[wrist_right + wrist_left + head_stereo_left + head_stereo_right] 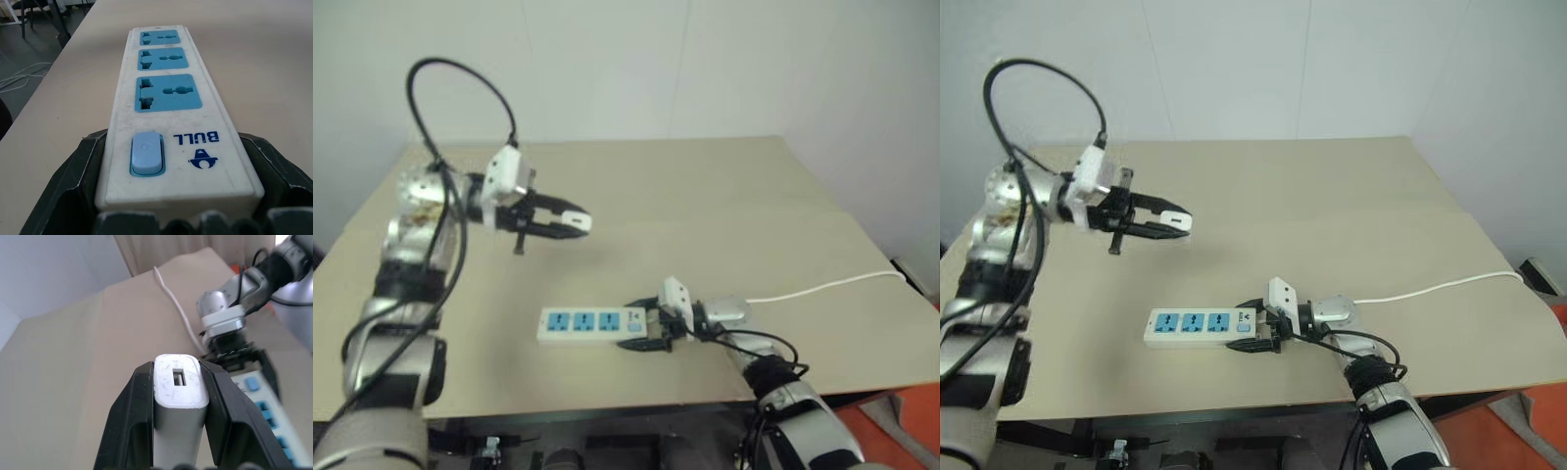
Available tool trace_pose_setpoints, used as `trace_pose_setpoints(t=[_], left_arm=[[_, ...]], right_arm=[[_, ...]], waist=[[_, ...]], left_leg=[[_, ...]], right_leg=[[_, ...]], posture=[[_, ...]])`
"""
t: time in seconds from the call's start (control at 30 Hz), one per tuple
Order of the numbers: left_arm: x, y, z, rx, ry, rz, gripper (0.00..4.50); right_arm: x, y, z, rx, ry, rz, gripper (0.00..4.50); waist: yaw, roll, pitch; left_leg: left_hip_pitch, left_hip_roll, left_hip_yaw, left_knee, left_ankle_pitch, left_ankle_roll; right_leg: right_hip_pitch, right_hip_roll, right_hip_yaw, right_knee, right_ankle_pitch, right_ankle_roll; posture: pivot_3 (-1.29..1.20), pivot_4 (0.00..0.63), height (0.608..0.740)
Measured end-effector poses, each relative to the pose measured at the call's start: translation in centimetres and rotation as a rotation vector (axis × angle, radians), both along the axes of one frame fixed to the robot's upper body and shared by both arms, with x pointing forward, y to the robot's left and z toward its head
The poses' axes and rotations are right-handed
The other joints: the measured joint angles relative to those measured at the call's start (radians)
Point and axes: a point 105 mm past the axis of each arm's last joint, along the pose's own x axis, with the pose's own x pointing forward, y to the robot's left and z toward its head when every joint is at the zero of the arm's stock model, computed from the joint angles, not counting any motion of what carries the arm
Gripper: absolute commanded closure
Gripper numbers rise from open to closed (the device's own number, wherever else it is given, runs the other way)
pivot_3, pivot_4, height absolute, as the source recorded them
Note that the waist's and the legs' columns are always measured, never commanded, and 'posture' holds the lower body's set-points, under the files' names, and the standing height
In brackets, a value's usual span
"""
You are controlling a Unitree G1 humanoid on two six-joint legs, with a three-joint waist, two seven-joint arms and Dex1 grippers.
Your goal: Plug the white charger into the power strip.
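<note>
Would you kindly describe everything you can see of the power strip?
The power strip is a long, flat white bar, apparently plastic, lying flat on the tan table near its front edge. Three blue socket faces run in a row, all empty; a pale blue switch and a blue "BULL" logo sit at the cord end. The right gripper grips that end, a black finger against each long side. A thin white cord trails from there toward the table's right edge. The casing looks slightly scuffed.
</note>
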Motion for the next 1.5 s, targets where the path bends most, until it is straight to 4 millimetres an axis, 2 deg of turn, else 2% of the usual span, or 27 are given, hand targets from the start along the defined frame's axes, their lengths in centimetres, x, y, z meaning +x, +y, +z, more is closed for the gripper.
trace_pose_setpoints(t=[0.17, 0.4, 1.03, 1.23, 1.5], left_arm=[[-2.3, 0.0, 1.1, -0.137, 0.067, -0.027, 3.47], [-3.1, -0.6, 0.2, -0.181, 0.134, -0.031, 3.47], [-2.3, -3.9, -3.4, -0.197, 0.23, -0.113, 3.47], [-2.3, -4.1, -5.6, -0.208, 0.329, -0.094, 3.47], [-2.5, -4.5, -7.1, -0.191, 0.396, -0.09, 3.47]], right_arm=[[0.2, 0.0, -0.1, -0.004, 0.012, 0.0, 1.08], [0.3, -0.1, -0.2, -0.013, 0.013, 0.004, 1.08], [0.5, 0.0, -0.2, -0.015, 0.008, 0.002, 1.08], [0.5, -0.1, -0.2, -0.016, 0.007, 0.002, 1.08], [0.5, -0.1, -0.2, -0.016, 0.007, 0.003, 1.08]], waist=[[0.002, 0.0, 0.0], [0.003, 0.0, 0.0], [0.003, 0.0, 0.0], [0.003, 0.0, 0.0], [0.003, 0.0, 0.0]], left_leg=[[0.007, 0.0, 0.0, 0.0, 0.0, 0.0], [0.011, 0.0, 0.0, 0.0, 0.0, 0.0], [0.011, 0.0, 0.0, -0.001, 0.0, 0.0], [0.011, 0.0, 0.0, -0.001, 0.0, 0.0], [0.011, 0.0, 0.0, -0.001, 0.0, 0.0]], right_leg=[[0.006, 0.0, 0.0, 0.001, -0.001, 0.0], [0.012, 0.0, 0.0, -0.001, -0.003, 0.004], [0.012, 0.0, 0.0, -0.002, -0.003, 0.003], [0.012, 0.0, 0.0, -0.002, -0.003, 0.004], [0.012, 0.0, 0.0, -0.002, -0.003, 0.004]], posture=[[0.0, 0.15, 0.74], [0.0, 0.15, 0.74], [0.0, 0.15, 0.74], [0.0, 0.15, 0.74], [0.0, 0.15, 0.74]])
